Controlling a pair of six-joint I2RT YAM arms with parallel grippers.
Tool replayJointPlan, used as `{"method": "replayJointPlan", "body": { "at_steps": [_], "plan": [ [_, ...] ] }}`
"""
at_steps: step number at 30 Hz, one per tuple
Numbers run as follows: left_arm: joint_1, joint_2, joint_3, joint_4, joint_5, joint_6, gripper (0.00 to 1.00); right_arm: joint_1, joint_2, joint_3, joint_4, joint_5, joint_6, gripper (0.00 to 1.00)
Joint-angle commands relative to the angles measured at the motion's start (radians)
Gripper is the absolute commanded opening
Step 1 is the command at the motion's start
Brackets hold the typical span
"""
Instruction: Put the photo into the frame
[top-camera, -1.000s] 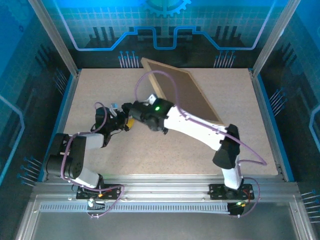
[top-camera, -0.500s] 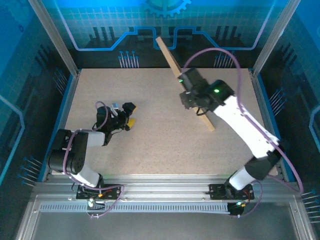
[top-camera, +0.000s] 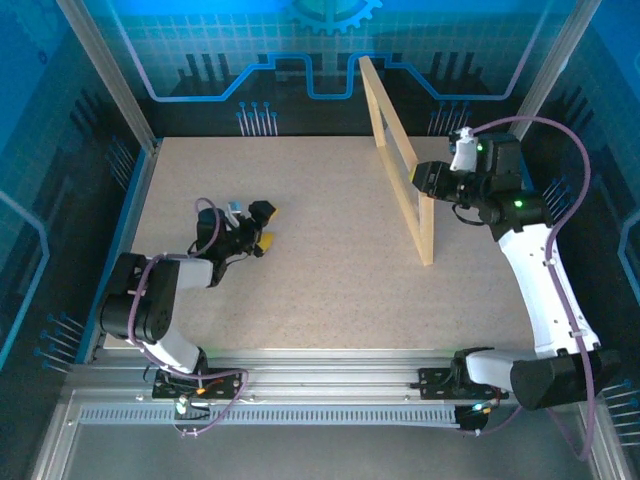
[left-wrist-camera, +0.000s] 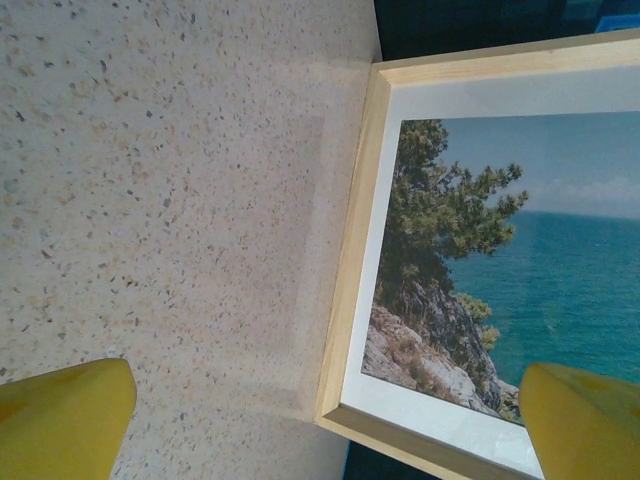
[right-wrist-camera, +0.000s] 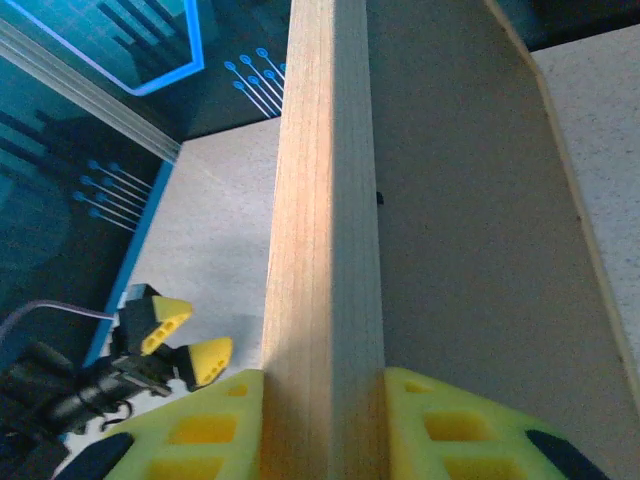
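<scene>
We clamp the frame upright in our right gripper near the tabletop's back-right corner, long axis front-to-back. The photo inside faces our wide-open, empty left gripper.

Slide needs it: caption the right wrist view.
Right gripper clamps the wooden frame edge-on by one rail; left gripper open beyond.

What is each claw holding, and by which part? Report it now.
The right claw is shut on the frame, pinching one wooden rail as it stands on edge. The left claw is open, holding nothing.
</scene>
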Motion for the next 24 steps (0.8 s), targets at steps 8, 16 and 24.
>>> {"method": "replayJointPlan", "body": {
  "at_steps": [8, 16, 24],
  "plan": [
    [-0.312, 0.323, 0.438, 0.306, -0.165, -0.199, 0.99, -0.059, 0.088, 0.058, -0.294, 0.018, -0.094, 0.00],
    [-0.424, 0.458, 0.677, 0.417, -0.328, -0.241, 0.99, -0.082, 0.091, 0.100, -0.334, 0.084, -0.136, 0.00],
    [-0.465, 0.502, 0.777, 0.354, -0.289, -0.220, 0.99, -0.134, 0.114, 0.125, -0.323, 0.105, -0.169, 0.00]
  ]
}}
